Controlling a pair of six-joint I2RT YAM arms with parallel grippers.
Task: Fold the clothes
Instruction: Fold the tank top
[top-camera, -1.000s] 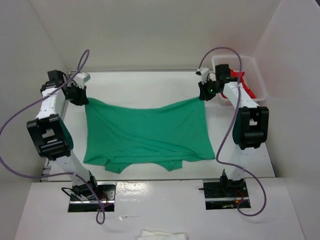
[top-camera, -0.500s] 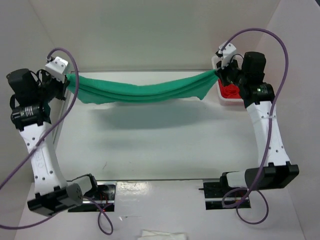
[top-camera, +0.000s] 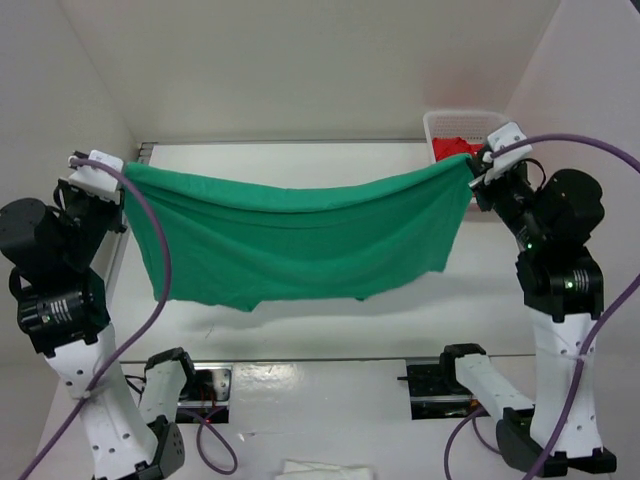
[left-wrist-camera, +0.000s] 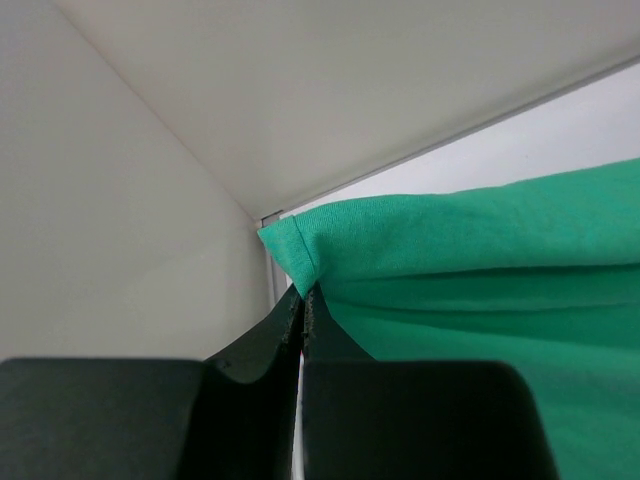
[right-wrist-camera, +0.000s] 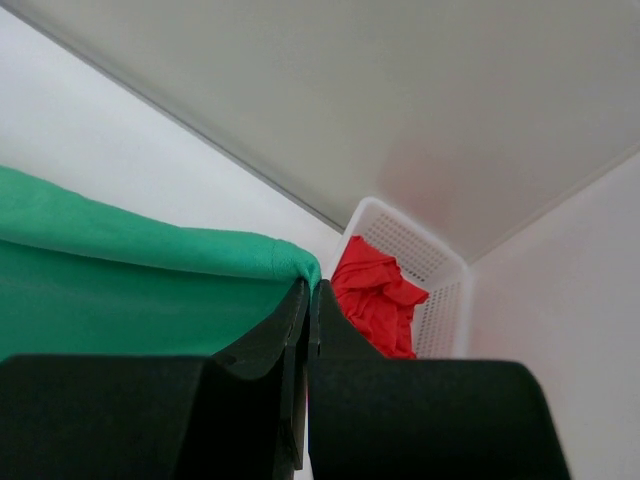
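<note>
Both top corners pinched: left gripper (left-wrist-camera: 303, 300) and right gripper (right-wrist-camera: 309, 292) clamp the green T-shirt (top-camera: 300, 240) aloft, spread wide; folding looks barely begun.

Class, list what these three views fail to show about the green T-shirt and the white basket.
1. Top view: neck label of the T-shirt, lost among its hanging folds.
2. Left wrist view: most of the shirt, beyond the right edge.
3. Right wrist view: floor of the basket, covered by the red garment.

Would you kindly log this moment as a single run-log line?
shirt: held up, sagging mid-span | left gripper: shut on corner | right gripper: shut on corner | basket: red garment inside
</note>
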